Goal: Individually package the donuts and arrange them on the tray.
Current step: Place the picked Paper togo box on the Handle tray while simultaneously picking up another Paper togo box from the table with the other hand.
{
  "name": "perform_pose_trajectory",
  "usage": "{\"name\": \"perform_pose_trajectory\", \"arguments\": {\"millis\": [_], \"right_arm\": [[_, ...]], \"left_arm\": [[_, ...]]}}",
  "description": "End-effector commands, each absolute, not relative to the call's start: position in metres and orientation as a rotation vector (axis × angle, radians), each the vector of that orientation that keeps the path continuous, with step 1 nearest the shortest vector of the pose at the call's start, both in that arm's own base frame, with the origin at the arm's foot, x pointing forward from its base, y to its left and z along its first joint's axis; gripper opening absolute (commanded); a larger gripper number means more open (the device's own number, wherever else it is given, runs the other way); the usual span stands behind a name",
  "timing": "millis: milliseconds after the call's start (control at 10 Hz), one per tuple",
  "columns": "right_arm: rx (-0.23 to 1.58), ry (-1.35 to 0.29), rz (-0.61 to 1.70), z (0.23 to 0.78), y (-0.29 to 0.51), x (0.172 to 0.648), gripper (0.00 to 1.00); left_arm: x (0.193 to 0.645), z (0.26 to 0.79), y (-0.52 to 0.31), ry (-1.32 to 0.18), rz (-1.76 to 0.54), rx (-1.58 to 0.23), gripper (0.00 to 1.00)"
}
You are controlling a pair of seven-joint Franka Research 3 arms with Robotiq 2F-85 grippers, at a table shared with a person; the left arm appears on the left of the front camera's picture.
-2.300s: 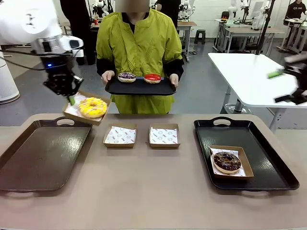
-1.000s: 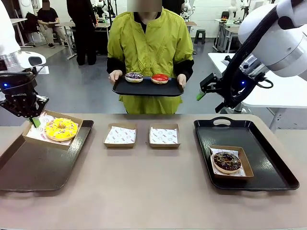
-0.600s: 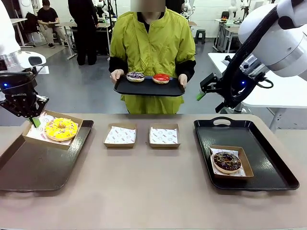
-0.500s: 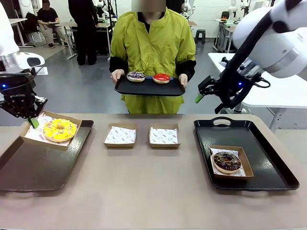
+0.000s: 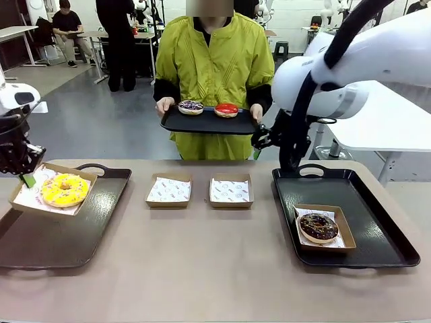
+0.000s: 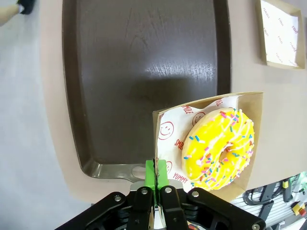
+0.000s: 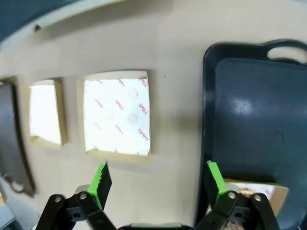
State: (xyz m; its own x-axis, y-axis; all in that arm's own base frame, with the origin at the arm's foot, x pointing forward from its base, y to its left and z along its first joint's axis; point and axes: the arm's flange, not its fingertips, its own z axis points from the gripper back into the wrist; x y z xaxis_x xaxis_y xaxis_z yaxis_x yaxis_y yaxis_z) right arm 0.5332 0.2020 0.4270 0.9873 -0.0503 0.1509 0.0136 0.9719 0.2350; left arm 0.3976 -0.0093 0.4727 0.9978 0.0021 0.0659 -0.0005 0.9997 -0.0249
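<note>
Now the left gripper (image 6: 157, 168) hangs at the far left with its arm pointing down, and its jaws pinch the left edge of a cardboard box (image 6: 254, 108). Inside the box the yellow donut (image 5: 64, 190) lies flat with its hole facing up. The box's long side runs left to right, and the box sticks out past the far left corner of the left tray (image 5: 67, 235). Half a second ago it was more to the right, so the arm has carried it left. Next come 2 empty boxes (image 5: 168, 190) side by side on the table. Behind them a person (image 5: 214, 60) holds a small tray (image 5: 209, 122) with the sprinkle donut (image 5: 190, 106) and the red donut (image 5: 226, 109), same as before. The right gripper (image 7: 157, 176) has swung in from the right and points down between the empty boxes and the right tray (image 5: 377, 229), with its jaws spread wide on nothing. On that tray the chocolate donut (image 5: 318, 227) sits flat in its own box (image 5: 343, 230).
</note>
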Motion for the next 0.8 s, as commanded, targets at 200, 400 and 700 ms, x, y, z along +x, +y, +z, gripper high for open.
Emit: {"name": "perform_pose_trajectory", "arguments": {"millis": [200,400,700], "right_arm": [[0.121,-0.103,-0.037,0.397,0.257,0.565,1.00],[0.078,-0.071,-0.016,0.378,0.280,0.571,1.00],[0.044,-0.056,-0.052,0.361,0.283,0.574,1.00]], "left_arm": [[0.398,0.431,-0.009,-0.062,-0.033,0.013,0.01],[0.399,0.423,-0.011,-0.050,-0.038,-0.003,0.01],[0.397,0.420,-0.018,-0.030,-0.037,-0.044,0.01]]}}
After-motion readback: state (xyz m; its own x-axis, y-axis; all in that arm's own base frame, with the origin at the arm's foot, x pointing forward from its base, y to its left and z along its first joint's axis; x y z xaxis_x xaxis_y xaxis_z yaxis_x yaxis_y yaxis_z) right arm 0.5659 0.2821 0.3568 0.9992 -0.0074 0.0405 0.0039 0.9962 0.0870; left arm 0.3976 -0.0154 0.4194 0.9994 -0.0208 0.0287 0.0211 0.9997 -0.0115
